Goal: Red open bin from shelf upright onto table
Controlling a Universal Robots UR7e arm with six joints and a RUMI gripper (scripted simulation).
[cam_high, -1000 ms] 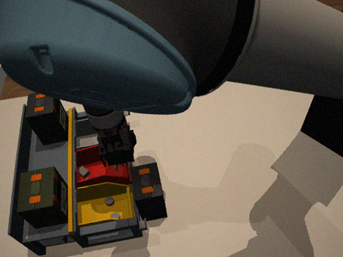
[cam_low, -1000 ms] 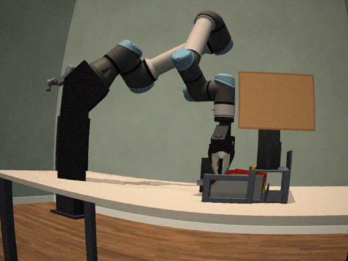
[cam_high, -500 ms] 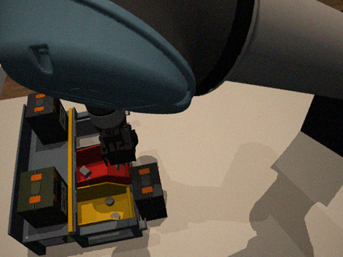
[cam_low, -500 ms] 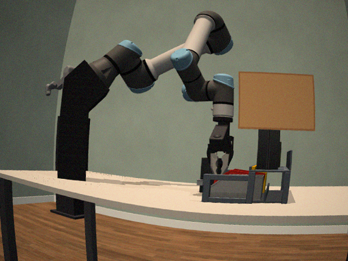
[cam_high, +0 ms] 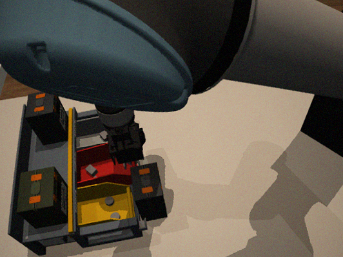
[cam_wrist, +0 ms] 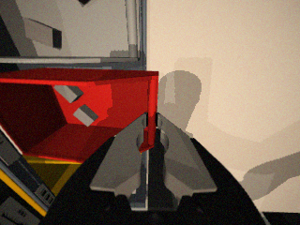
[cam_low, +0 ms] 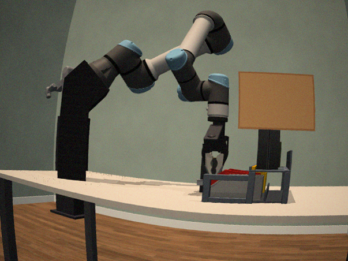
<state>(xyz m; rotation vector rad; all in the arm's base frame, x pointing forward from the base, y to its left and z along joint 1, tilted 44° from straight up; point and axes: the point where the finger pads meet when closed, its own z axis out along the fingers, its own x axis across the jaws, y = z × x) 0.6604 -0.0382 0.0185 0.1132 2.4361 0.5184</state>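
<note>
The red open bin is in the front bay of the grey shelf, its rim a little above the shelf's side frame. Its base is hidden, so contact with the shelf cannot be told. One grey block and a second grey block lie in it. My gripper points down, shut on the bin's front wall. In the wrist view that wall runs between the fingertips, just over the shelf's front edge.
A yellow bin with grey round parts sits right beside the red one. A grey bin is on its other side. A black box stands close at the shelf front. Green and black boxes stand behind the yellow rail.
</note>
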